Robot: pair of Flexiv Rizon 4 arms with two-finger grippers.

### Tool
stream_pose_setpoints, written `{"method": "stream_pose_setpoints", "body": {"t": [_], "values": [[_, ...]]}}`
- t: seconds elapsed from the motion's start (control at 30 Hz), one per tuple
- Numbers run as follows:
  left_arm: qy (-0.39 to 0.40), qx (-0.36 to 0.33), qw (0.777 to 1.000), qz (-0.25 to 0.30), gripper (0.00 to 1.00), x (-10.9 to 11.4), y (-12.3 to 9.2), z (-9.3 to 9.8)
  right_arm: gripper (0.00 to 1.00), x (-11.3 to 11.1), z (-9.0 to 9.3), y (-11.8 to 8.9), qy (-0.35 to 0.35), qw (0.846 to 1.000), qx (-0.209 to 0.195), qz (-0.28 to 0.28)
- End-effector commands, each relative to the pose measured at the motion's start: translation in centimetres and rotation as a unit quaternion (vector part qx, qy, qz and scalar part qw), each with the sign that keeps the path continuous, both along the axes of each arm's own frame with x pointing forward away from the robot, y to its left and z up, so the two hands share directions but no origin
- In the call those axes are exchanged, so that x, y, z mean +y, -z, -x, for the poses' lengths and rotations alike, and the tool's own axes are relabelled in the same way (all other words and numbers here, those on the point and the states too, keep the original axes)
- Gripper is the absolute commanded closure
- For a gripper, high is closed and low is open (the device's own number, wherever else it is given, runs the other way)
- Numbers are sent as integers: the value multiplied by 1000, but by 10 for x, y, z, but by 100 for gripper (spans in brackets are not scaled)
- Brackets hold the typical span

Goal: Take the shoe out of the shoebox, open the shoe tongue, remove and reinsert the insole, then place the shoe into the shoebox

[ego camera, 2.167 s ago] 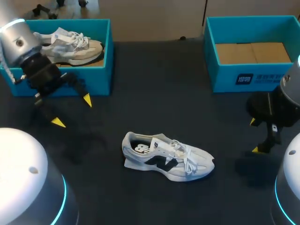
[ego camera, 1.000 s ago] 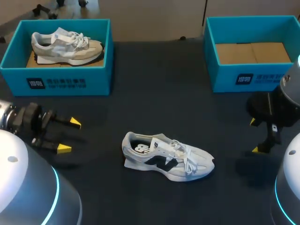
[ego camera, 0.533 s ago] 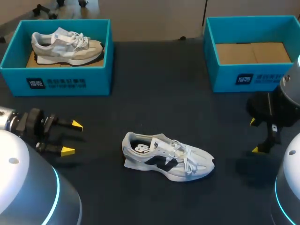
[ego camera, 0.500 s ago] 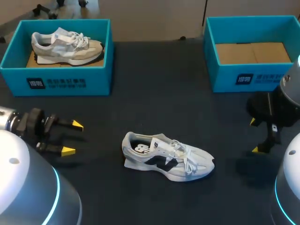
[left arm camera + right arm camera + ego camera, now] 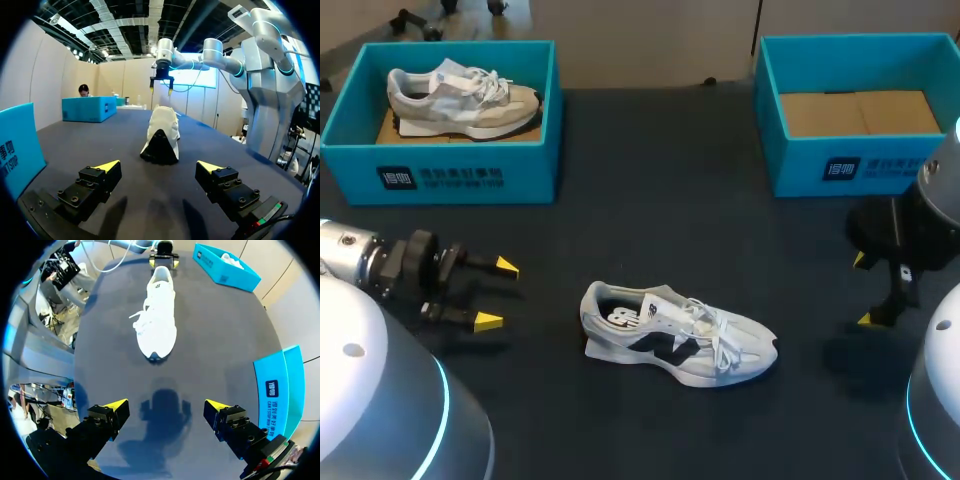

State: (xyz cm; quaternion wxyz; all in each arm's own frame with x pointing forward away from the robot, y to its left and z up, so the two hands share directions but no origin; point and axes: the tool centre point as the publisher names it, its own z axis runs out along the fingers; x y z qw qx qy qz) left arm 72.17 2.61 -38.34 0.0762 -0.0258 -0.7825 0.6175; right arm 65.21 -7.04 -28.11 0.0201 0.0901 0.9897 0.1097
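Head view: shoe [image 5: 675, 338] lies mid-table; second shoe [image 5: 460, 98] fills left shoebox [image 5: 440, 180].

The left arm [image 5: 355, 262] is a silver cylinder and the right arm [image 5: 935, 200] is grey, both beside pale rounded housings [image 5: 370, 390] edged with glowing cyan bands. The left gripper [image 5: 497, 293] and right gripper [image 5: 862, 290] are black. Their blocky fingers [image 5: 95, 182] are studded with small screws and capped by yellow wedge tips.

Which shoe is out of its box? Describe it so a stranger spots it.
On the dark table, look nearer than the blue left shoebox and right shoebox, around the middle. The shoe stands on bare tabletop. Unlike the beige shoe in the left shoebox, it is white with a black side mark.
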Motion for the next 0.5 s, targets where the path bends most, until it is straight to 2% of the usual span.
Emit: {"method": "stream_pose_setpoints", "body": {"t": [0.03, 0.5], "values": [[26, -3, 1000, 4, 0, -23, 7, 1, 0, 0, 1, 1, 0, 1000, 0, 1], [55, -19, 998, 11, 0, -52, 7, 13, 0, 0, 1, 1, 0, 1000, 0, 1]]}}
